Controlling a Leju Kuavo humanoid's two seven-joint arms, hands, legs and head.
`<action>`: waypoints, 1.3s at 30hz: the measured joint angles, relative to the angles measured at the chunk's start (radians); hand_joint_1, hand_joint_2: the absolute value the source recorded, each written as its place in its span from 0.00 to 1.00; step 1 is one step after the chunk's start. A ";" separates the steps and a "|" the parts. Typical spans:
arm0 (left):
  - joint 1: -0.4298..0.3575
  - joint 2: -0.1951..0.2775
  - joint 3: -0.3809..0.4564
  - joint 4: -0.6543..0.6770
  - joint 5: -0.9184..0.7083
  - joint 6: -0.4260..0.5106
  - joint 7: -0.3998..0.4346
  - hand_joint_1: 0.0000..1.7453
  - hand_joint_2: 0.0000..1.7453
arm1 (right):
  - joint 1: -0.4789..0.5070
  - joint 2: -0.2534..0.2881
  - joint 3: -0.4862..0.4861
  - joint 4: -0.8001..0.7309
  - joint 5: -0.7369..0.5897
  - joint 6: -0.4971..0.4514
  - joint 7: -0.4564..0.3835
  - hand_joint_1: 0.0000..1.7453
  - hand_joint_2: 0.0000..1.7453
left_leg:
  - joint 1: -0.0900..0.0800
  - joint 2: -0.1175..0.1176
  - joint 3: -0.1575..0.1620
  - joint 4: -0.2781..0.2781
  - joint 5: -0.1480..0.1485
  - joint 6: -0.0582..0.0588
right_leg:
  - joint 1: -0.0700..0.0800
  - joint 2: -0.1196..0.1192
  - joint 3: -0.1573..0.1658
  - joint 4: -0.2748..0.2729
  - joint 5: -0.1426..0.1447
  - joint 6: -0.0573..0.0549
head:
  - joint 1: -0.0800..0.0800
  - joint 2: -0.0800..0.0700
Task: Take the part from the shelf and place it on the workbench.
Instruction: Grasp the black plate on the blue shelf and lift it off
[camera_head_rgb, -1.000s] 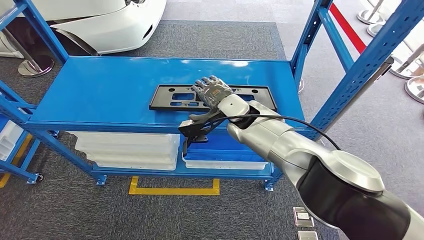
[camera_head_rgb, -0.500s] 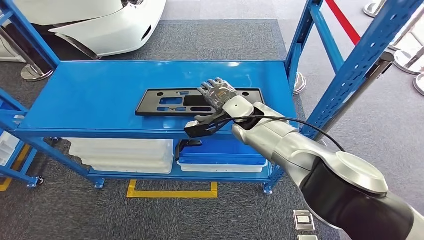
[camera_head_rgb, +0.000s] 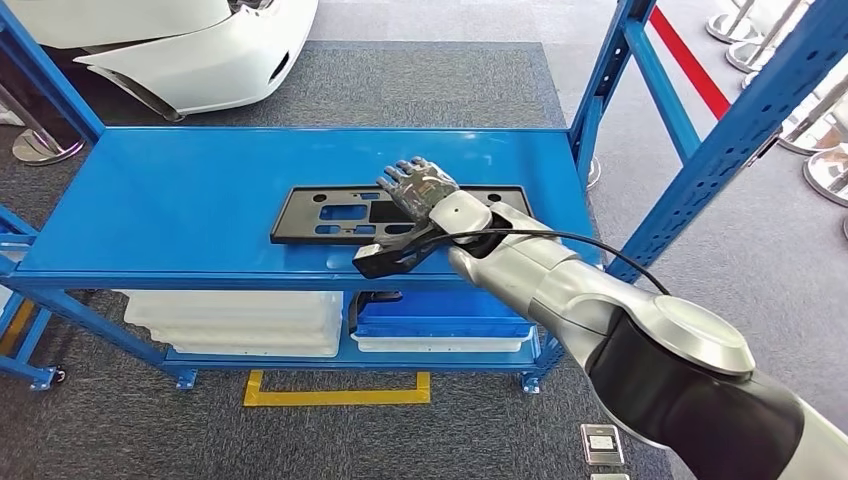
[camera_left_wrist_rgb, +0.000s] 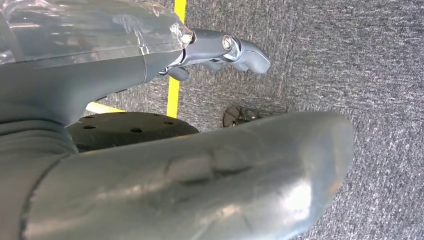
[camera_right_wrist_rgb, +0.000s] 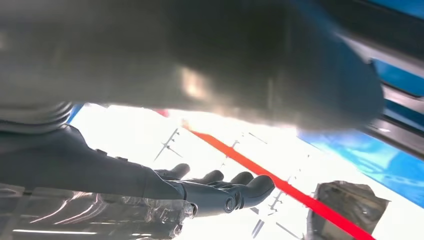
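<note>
Grey carpet surrounds a blue shelf (camera_head_rgb: 150, 200) whose top level carries a flat black part (camera_head_rgb: 330, 215), lying near the front edge toward the right end. Over the part's right half hovers the right robot hand (camera_head_rgb: 415, 187), fingers spread and extended, holding nothing. Beside the carpet's yellow line (camera_left_wrist_rgb: 176, 55), the left robot hand (camera_left_wrist_rgb: 220, 50) hangs with nothing held; its fingers look extended.

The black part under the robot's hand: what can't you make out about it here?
- Head view: the right hand and wrist cover the middle of the black part, so contact can't be judged.
- Right wrist view: glare whites out much of what lies beyond the fingers.
- Left wrist view: the left hand faces carpet.
</note>
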 joint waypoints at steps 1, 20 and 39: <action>0.000 0.000 0.000 0.000 0.000 0.000 0.000 0.00 0.00 | 0.000 0.000 0.000 0.000 -0.010 -0.004 -0.008 0.00 1.00 | 0.000 -0.001 0.000 0.000 -0.001 0.002 | 0.000 -0.001 0.002 -0.003 0.000 0.001 | 0.003 0.000; -0.001 0.000 -0.002 0.000 -0.013 -0.010 0.000 0.00 0.00 | 0.035 0.010 -0.036 0.000 -0.107 -0.096 -0.098 0.00 1.00 | -0.001 -0.001 0.001 0.000 -0.001 0.013 | -0.001 -0.002 0.008 -0.015 0.006 0.021 | 0.027 0.000; -0.001 0.000 -0.023 0.000 -0.014 -0.016 0.003 0.00 0.00 | 0.125 -0.005 -0.168 -0.003 -0.281 -0.253 -0.162 0.00 1.00 | 0.000 -0.001 0.002 -0.001 0.000 0.012 | -0.001 -0.002 0.008 -0.014 0.006 0.021 | 0.028 0.000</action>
